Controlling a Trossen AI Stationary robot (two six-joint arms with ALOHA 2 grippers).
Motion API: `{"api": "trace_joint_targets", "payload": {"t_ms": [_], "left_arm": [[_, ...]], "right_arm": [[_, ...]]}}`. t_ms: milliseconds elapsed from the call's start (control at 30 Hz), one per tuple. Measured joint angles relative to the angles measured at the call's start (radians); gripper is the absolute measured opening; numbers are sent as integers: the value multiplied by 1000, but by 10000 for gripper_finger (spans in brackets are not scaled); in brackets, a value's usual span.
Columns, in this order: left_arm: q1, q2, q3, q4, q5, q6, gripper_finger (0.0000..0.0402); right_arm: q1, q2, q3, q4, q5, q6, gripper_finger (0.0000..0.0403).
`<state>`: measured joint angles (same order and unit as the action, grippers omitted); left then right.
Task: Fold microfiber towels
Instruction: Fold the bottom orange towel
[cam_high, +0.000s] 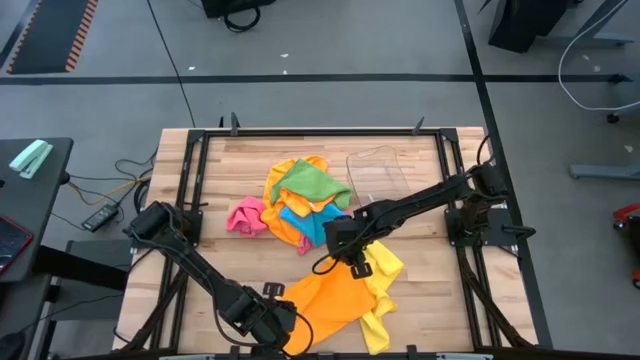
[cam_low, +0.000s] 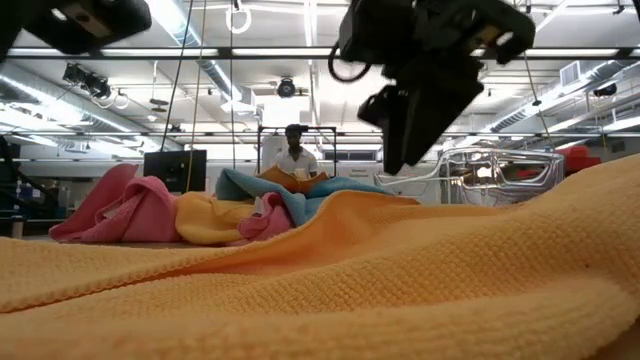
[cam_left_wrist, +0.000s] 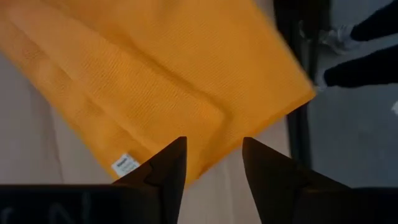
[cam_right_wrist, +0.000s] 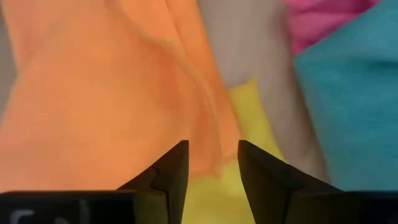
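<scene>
An orange towel (cam_high: 335, 300) lies folded on the table near the front edge, partly over a yellow towel (cam_high: 388, 268). My left gripper (cam_high: 288, 335) stands open over the orange towel's near corner (cam_left_wrist: 205, 118), where a white label (cam_left_wrist: 126, 165) shows. My right gripper (cam_high: 355, 265) hangs open above that towel's far edge (cam_right_wrist: 205, 124), clear of it in the low view (cam_low: 415, 130). Behind it, orange, green, blue and pink towels lie in a pile (cam_high: 300, 205).
A clear plastic tray (cam_high: 378, 172) lies beside the pile, right of centre. The table's black frame (cam_high: 470, 230) runs along both sides. Bare wood (cam_high: 230, 270) lies left of the orange towel. A person (cam_low: 293, 158) stands in the room beyond the table.
</scene>
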<state>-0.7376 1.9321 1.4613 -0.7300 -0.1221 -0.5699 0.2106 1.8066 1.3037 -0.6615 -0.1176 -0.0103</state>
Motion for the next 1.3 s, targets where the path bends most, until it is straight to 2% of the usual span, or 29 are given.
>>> {"api": "trace_joint_targets", "payload": {"t_ms": [267,433,967,1300], "left_arm": [[-13,0,-50,40,-24,160,149],[-13,0,-62,58,-24,232,136],[-13,57,-62,80,-40,328,113],[-15,57,-62,80,-5,304,44]], "right_arm": [[35,-149,1,5,115,54,145],[56,-200,0,6,158,94,145],[128,-210,0,12,200,165,145],[133,-210,0,12,201,176,145]]}}
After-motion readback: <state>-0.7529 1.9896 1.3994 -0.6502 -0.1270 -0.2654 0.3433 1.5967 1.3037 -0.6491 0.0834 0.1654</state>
